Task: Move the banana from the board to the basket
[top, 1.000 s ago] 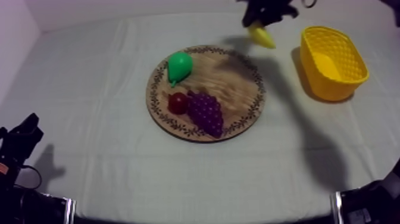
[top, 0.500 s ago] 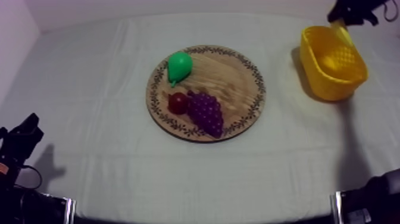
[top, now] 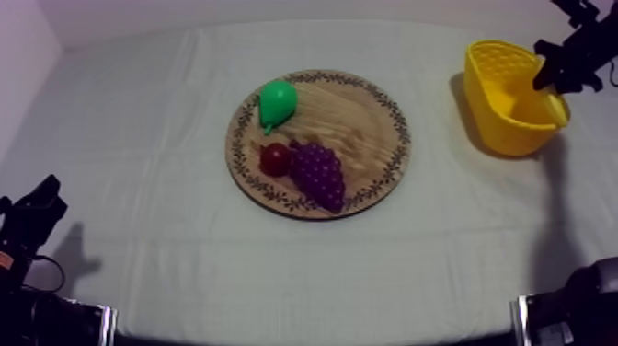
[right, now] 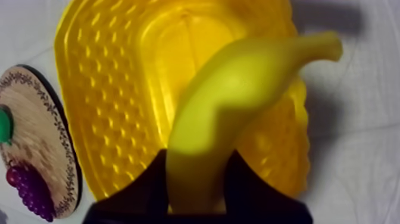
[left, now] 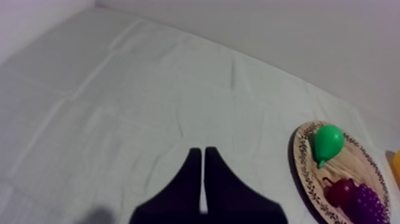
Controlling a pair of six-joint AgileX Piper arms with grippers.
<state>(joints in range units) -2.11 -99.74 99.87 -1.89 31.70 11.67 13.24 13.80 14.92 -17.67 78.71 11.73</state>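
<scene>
Cloth (top: 184, 230), one banana (right: 238, 89), one basket (top: 497, 124), one board (top: 372, 138)

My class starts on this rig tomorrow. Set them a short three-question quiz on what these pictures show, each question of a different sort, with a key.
1. Fill in: on the wooden board lie a pear, a bunch of grapes and a ____.
2. What does the right gripper hold over the yellow basket? A) the pear B) the banana C) nothing
3. True or false: the left gripper is open.
Key: 1 small red fruit; 2 B; 3 false, it is shut on nothing.
</scene>
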